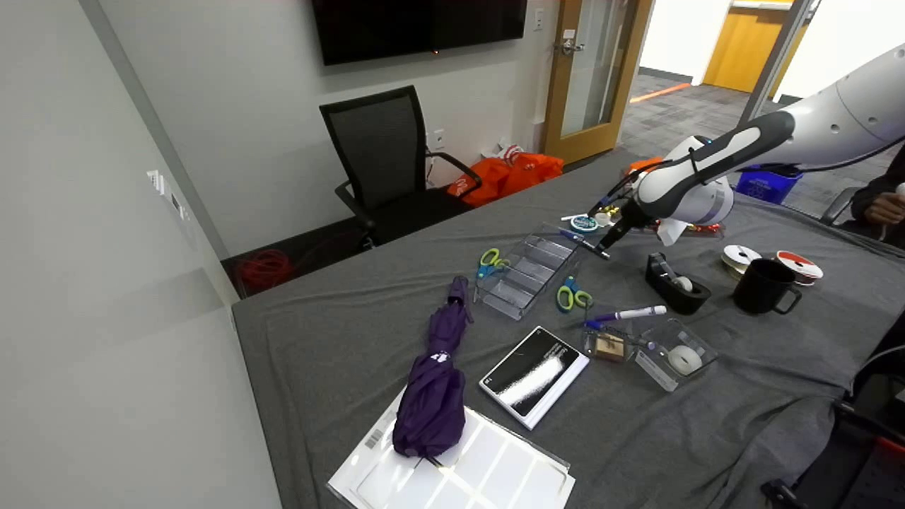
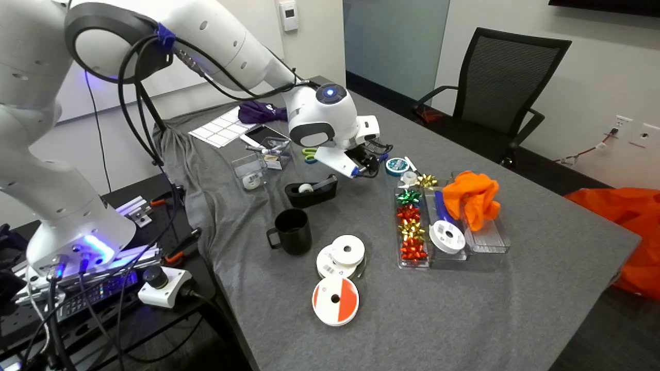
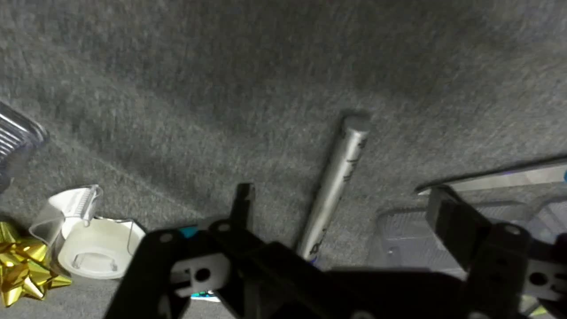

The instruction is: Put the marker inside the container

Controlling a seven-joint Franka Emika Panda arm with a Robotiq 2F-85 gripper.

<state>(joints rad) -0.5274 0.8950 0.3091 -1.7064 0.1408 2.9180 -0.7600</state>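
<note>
Grey cloth [image 1: 339, 346] bears the marker [image 3: 333, 188], ungrasped beside the probable container [image 1: 527, 274], clear and compartmented, while the gripper [image 3: 343, 192] hangs near, spread and empty, so grasping, carrying and placing all seem left.

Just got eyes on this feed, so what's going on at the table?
The white robot arm has its black gripper open at a silver-grey cylindrical marker with black lettering. In the wrist view the fingers stand apart, with gaps between them and the marker, so nothing is gripped yet. The marker lies on the dark grey cloth beside the clear plastic divided tray, not inside it; whether the two touch, I can't tell.
</note>
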